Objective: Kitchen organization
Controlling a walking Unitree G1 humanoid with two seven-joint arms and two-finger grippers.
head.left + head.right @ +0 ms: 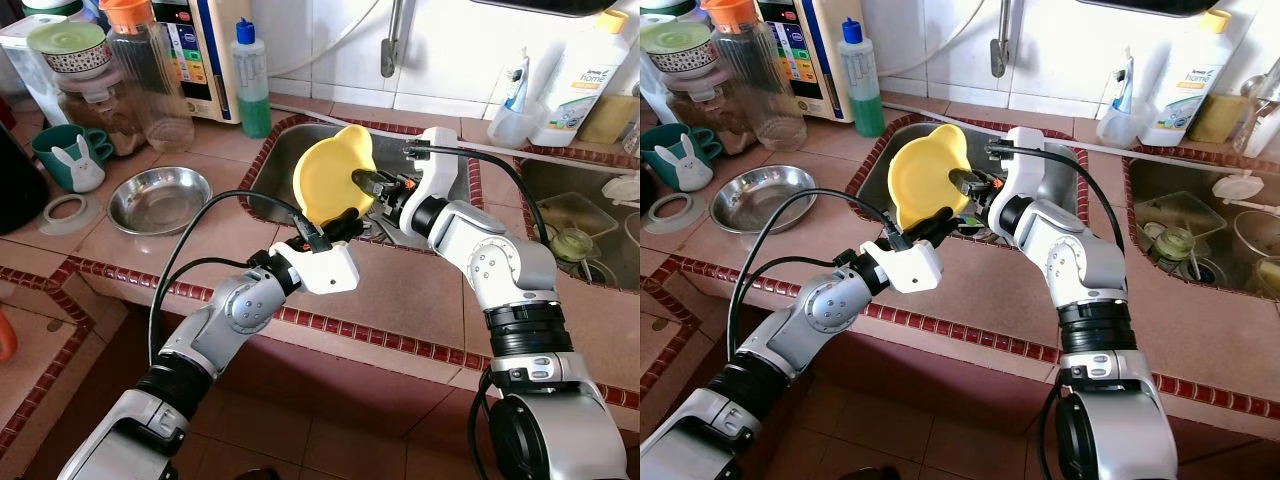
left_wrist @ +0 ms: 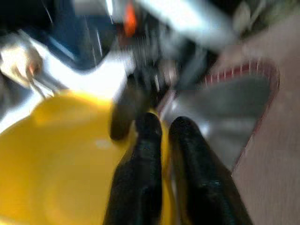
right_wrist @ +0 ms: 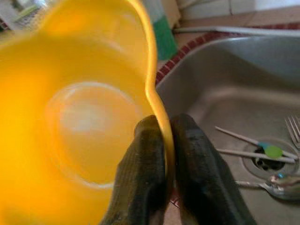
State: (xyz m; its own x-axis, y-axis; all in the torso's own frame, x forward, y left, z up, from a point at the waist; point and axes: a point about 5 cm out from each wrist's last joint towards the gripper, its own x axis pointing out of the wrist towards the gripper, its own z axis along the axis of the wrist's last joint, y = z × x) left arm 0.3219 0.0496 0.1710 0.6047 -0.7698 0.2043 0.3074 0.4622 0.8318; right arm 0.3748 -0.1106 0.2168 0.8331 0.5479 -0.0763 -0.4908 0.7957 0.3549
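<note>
Yellow plastic, light and stiff by the look of it, the bowl (image 1: 333, 178) hung tilted over the sink (image 1: 455, 178) with both tools clamped on its thin, likely slippery rim — right tool (image 3: 161, 154) on one edge, left tool (image 2: 165, 133) on the lower — above the counter (image 1: 420, 300).

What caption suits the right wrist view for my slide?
Right gripper pinching the yellow bowl's rim above the sink.

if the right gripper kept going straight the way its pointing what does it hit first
Its fingers already pinch the rim of the yellow bowl, held over the sink. Straight on, it likely meets the steel bowl on the counter, though depth is unclear.
</note>
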